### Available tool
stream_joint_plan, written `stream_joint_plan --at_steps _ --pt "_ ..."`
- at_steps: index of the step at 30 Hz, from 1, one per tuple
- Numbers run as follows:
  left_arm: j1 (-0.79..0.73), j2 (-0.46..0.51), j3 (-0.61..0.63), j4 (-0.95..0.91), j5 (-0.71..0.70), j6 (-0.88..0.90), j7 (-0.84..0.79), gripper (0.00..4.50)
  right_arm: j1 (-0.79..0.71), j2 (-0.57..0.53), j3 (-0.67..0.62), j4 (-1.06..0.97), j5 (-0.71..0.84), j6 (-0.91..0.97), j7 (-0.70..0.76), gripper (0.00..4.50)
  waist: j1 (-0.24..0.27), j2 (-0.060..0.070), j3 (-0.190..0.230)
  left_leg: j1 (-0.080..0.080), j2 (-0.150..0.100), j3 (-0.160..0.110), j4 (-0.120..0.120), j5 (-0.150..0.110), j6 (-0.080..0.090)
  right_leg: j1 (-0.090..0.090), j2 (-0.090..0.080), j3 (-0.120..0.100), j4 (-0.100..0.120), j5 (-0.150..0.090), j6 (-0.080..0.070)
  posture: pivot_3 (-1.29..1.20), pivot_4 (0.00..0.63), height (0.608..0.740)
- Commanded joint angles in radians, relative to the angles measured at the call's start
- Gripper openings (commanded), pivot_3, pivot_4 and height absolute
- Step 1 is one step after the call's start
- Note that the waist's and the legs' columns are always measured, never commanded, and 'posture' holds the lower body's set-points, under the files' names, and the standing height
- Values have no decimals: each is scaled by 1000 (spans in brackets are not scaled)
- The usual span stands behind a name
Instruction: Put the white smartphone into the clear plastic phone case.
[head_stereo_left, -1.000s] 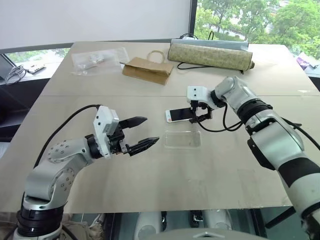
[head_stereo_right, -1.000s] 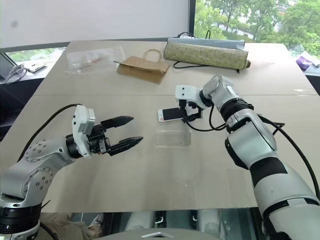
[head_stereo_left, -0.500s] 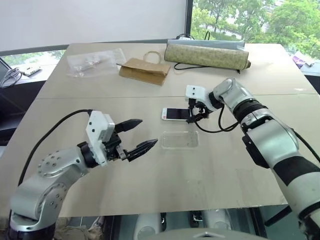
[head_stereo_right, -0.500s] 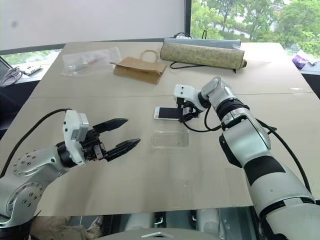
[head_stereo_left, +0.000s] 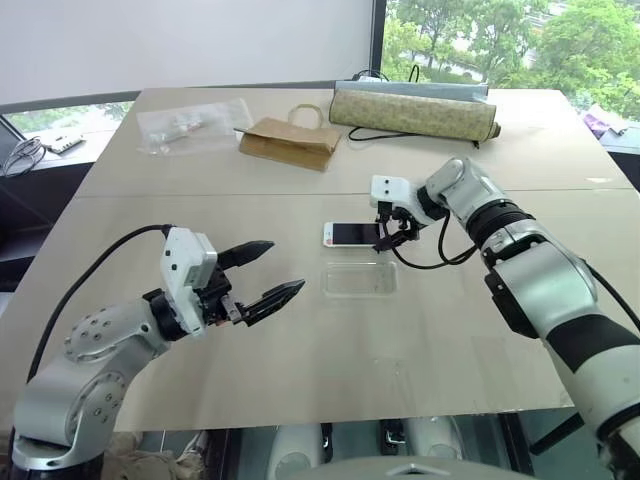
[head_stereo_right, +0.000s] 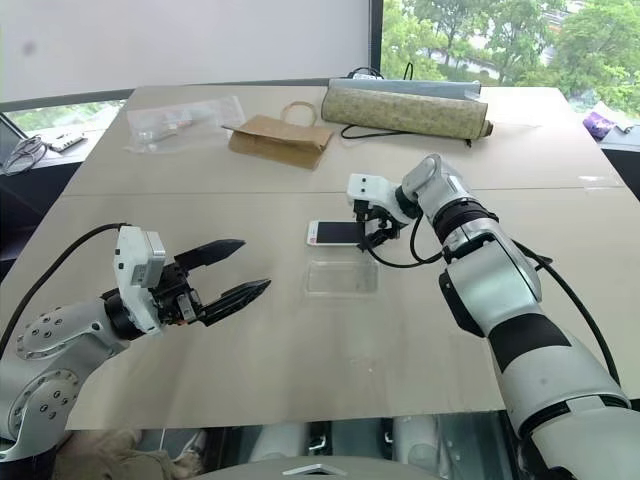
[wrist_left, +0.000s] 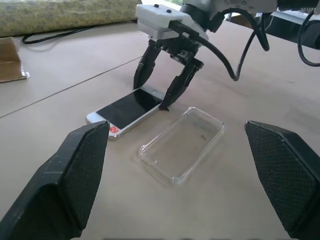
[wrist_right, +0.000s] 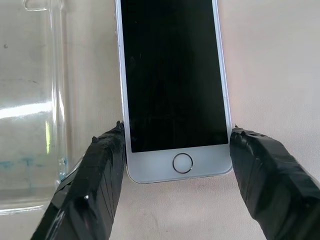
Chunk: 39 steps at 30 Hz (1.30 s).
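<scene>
Between the right gripper's (head_stereo_left: 400, 232) closing fingers, the white smartphone (head_stereo_left: 352, 233) needs a square pinch before lifting toward the clear plastic phone case (head_stereo_left: 360, 279) alongside.

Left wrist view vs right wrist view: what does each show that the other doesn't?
Left wrist view alone: the whole clear plastic phone case, the right gripper from outside, straddling one end of the white smartphone, and a patterned roll. Right wrist view alone: the phone's home button close up, a finger on each long edge. Both: phone lying flat on the table beside the case.
</scene>
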Motion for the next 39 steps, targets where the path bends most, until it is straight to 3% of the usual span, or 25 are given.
stream_joint_plan --at_steps 1,5,10,16,20,29,39 --pt "-9 1 -21 26 26 -49 -27 4500 -6 -50 -52 -26 40 -5 36 2821 4 1 1 -1 0 0 0 0 0 0 0 0 0 0 0 0 150 740" --pt "-19 -7 -59 78 59 -86 -50 4500 11 -101 -89 -138 101 27 155 2821 8 3 2 -4 -1 0 0 0 0 -3 0 0 -1 0 0 0 150 740" --pt "-56 -9 -105 136 84 -114 -82 4500 179 -179 -86 -505 153 172 227 2821 7 3 2 -4 0 1 -2 0 0 -3 -1 0 -2 0 0 0 150 740" --pt "-89 5 -126 204 119 -137 -122 4500 426 -264 -76 -1092 177 431 179 2821 8 6 4 -4 0 2 -3 0 0 -5 0 0 -1 0 0 0 150 740" --pt "-102 15 -145 227 133 -147 -157 4500 540 -314 -41 -1355 159 558 124 2821 9 5 4 -3 0 2 -3 0 0 -5 0 0 -1 0 1 0 150 740" --pt "-151 41 -196 309 178 -167 -250 4500 623 -464 76 -1608 101 679 55 2821 29 5 4 -3 -1 2 -2 -3 4 -5 1 -2 -2 -1 1 0 150 740" --pt "-176 30 -221 330 200 -175 -269 4500 609 -544 184 -1651 46 706 35 2821 29 5 4 -4 -1 2 -2 -3 4 -5 1 -2 -2 -1 1 0 150 740"
